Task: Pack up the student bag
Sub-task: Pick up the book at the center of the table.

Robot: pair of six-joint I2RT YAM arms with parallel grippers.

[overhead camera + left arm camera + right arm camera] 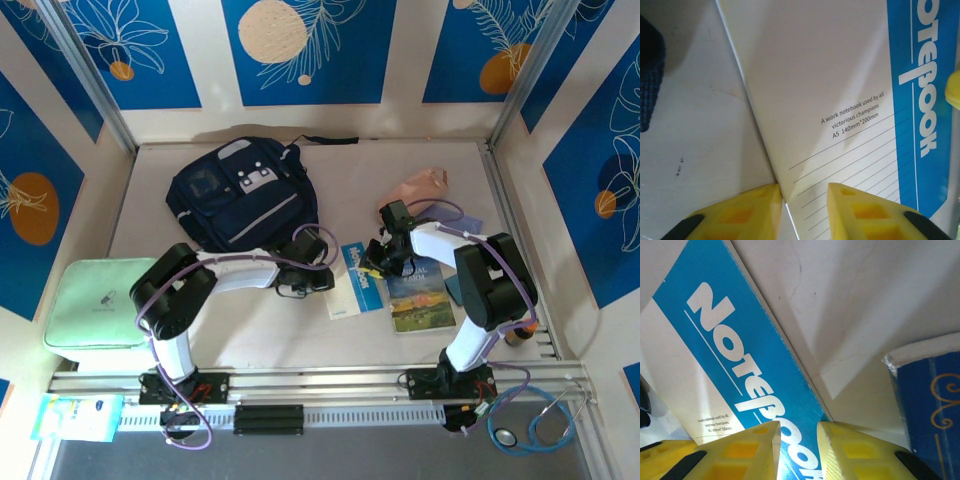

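I'm working the notebook (357, 280), which is lying flat on the table (300, 340) between my two arms. My left fingers (745, 215) are parted and straddling its white left edge, one over the table and one over the cover. They aren't clamping anything. My right fingers (860, 455) are parted too, sitting over the blue title strip near the opposite edge, also not clenched.

The student bag (240, 195) is lying flat at the back left of the table, close to the notebook. I can't tell if its zip is open.

I'm judging this as the pick-up step. To do it well, I'd get one finger under an edge while the other side is bracing so the notebook isn't sliding. I'd pinch the cover and pages together so nothing fans open. I'd also avoid nudging the second book (420, 295) just beside it on the right, and lift level before swinging toward the bag.
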